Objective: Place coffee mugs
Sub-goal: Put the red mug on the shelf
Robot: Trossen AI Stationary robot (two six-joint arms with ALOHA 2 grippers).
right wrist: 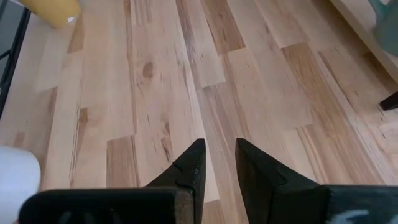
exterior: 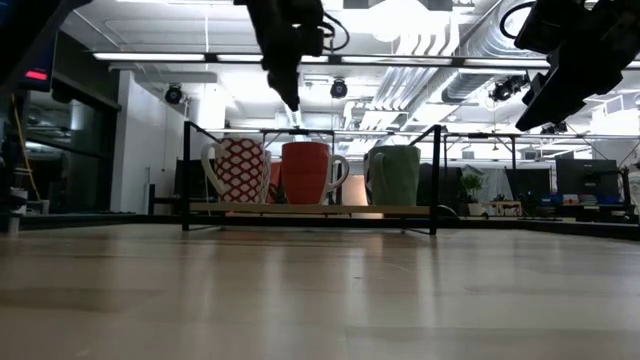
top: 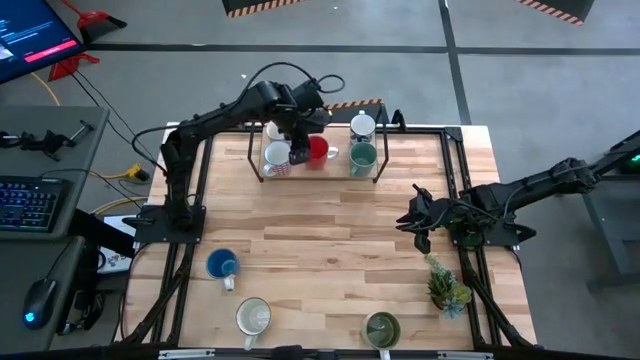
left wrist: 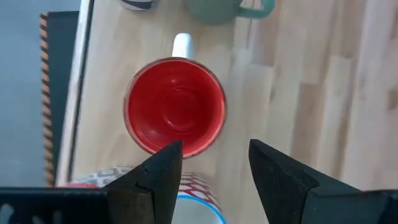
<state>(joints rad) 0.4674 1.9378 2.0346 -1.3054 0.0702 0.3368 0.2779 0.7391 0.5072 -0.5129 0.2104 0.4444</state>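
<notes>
A red mug [top: 318, 150] stands in a wire rack [top: 262, 170] at the table's far edge. It sits between a white mug with a red pattern [top: 277, 155] and a teal green mug [top: 362, 155], and a white mug [top: 362, 127] stands behind. My left gripper [top: 299, 138] hangs open just above the red mug [left wrist: 175, 106], clear of its rim [exterior: 305, 145]. A blue mug [top: 222, 265], a cream mug [top: 253, 317] and an olive mug [top: 381, 328] stand on the near half of the table. My right gripper [top: 415, 222] waits over the right side, its fingers [right wrist: 194, 163] a narrow gap apart, holding nothing.
A small spiky potted plant [top: 447, 285] stands near the table's right near corner, close to my right arm. The rack's thin posts [exterior: 186, 175] rise on either side of the mugs. Bare wood [top: 330, 235] lies in the table's middle, between the rack and the near mugs.
</notes>
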